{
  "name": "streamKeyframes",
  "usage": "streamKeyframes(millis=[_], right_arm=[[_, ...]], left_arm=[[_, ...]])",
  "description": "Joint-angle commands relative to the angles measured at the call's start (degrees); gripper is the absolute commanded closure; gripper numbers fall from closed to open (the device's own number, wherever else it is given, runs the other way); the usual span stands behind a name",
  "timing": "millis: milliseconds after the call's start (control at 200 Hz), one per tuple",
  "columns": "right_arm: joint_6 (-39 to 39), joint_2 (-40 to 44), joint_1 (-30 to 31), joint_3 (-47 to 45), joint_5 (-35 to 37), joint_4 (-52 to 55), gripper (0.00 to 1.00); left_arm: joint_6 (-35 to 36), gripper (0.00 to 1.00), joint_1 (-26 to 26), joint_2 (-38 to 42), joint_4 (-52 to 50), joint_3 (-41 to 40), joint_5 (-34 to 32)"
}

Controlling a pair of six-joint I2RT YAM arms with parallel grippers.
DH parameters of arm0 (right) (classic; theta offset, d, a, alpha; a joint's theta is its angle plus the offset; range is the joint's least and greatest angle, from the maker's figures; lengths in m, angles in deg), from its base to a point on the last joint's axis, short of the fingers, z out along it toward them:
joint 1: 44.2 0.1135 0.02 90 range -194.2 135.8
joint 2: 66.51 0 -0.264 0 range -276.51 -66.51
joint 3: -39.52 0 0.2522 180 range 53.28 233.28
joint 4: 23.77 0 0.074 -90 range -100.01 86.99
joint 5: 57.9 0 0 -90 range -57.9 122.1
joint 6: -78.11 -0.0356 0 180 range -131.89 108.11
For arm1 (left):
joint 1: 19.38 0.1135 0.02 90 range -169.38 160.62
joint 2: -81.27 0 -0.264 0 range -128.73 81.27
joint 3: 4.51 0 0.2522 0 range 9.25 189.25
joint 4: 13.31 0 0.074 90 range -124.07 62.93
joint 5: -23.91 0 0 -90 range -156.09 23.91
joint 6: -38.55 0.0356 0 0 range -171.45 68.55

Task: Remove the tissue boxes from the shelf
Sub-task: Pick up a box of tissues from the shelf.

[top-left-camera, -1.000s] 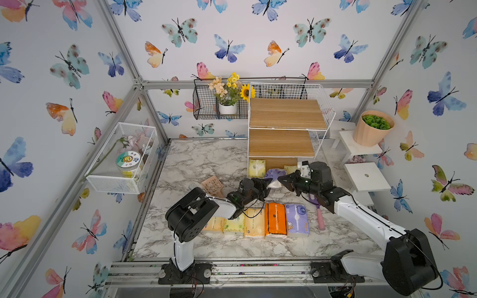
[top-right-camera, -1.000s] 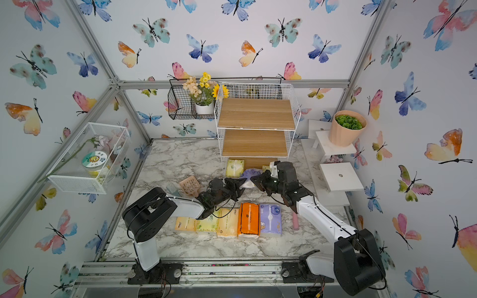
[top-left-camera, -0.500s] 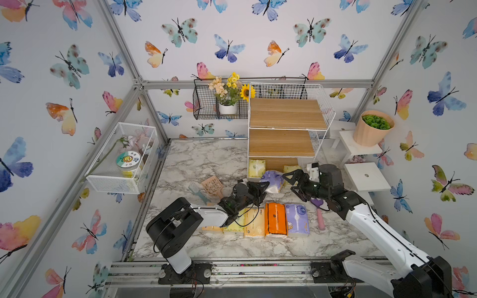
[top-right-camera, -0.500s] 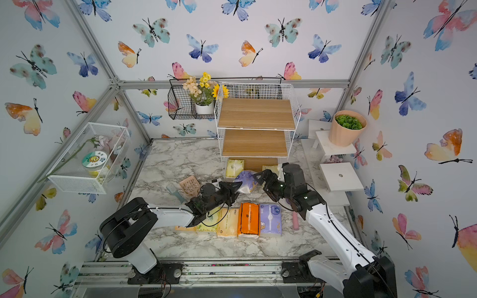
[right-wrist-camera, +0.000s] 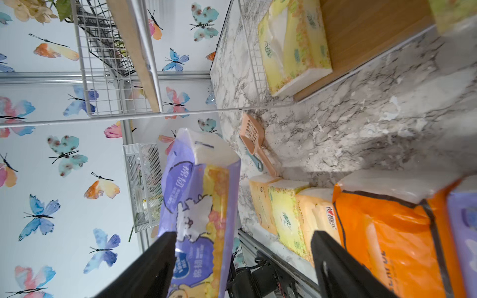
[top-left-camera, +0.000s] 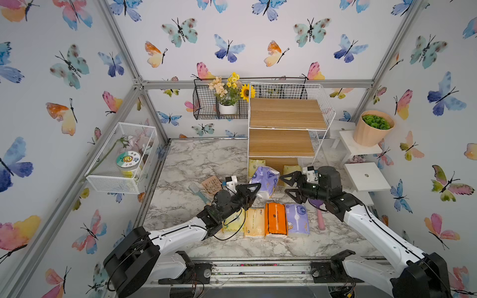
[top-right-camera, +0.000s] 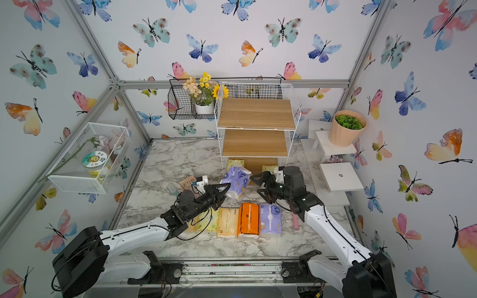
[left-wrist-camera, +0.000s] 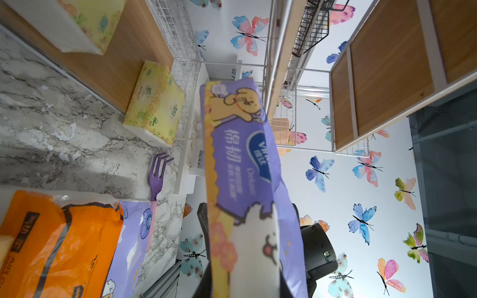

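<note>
Across the marble bench [top-left-camera: 201,165], at its back, stands the shelf [top-left-camera: 284,113], its top two boards bare. On the lowest board two yellow-green packs [top-left-camera: 256,165] lie well apart near the front edge; the left wrist view shows them too [left-wrist-camera: 154,103].

Near the bench's front edge a row [top-left-camera: 254,223] of five packs lies side by side, touching. It runs from peach and yellow-green ones to the orange pack [top-left-camera: 276,219] and last a lavender pack [top-left-camera: 296,219]. The left arm [top-left-camera: 180,232] crosses over the row's left end and hides part of it in both top views.

Between row and shelf, lifted off the bench, hangs the raised pack [top-left-camera: 265,178], lavender with a yellow strip, tilted on end. The left claw [top-left-camera: 255,187] is closed on its lower edge. In the left wrist view this pack [left-wrist-camera: 242,165] fills the middle, with a dark finger [left-wrist-camera: 202,232] on each side of it.

The right claw [top-left-camera: 284,184] hovers just right of that pack, jaws spread wide and gripping nothing. In the right wrist view one finger [right-wrist-camera: 154,258] overlaps the pack's edge [right-wrist-camera: 201,206]; whether they touch cannot be told. The other finger [right-wrist-camera: 335,263] stands clear, over the row.

A pink-handled purple fork [top-left-camera: 321,219] lies just right of the row. A peach scoop [top-left-camera: 211,183] lies left of the raised pack.
</note>
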Motion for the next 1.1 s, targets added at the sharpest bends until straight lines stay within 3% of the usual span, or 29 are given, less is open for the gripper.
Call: streamKeyframes(millis=[0,180,420,616,861,986,1096], right_arm=[[-0.94,-0.88,-0.24,3.33,-4.79,-0.59,0.14],[-1.09,0.25,0.0,3.62,-5.78,0.56,0.15],[-1.72,-1.05,1.32,3.41,-7.9,-5.33,0.3],[-1.72,-2.69,2.39,3.41,-9.21,-9.51,0.36],[-2.17,-5.23,3.44,4.32,-10.32,-13.45,0.54],[-2.06,-5.63,3.89,4.79,-10.47,-14.22,0.65],[-1.65,-5.78,4.15,4.99,-10.67,-14.53,0.73]], left_arm=[[4.68,0.83,-0.2,1.0,-0.33,0.95,-0.37],[7.15,0.83,-0.18,0.69,1.62,2.3,1.88],[7.63,0.83,-0.18,-0.17,3.1,3.31,3.9],[6.55,0.83,-0.33,-0.69,4.63,3.33,4.58],[4.76,0.82,-1.02,-1.11,5.7,3.07,4.52],[3.53,0.73,-1.38,-1.0,6.51,2.25,3.76],[3.42,0.48,-1.37,0.84,4.52,1.42,2.3]])
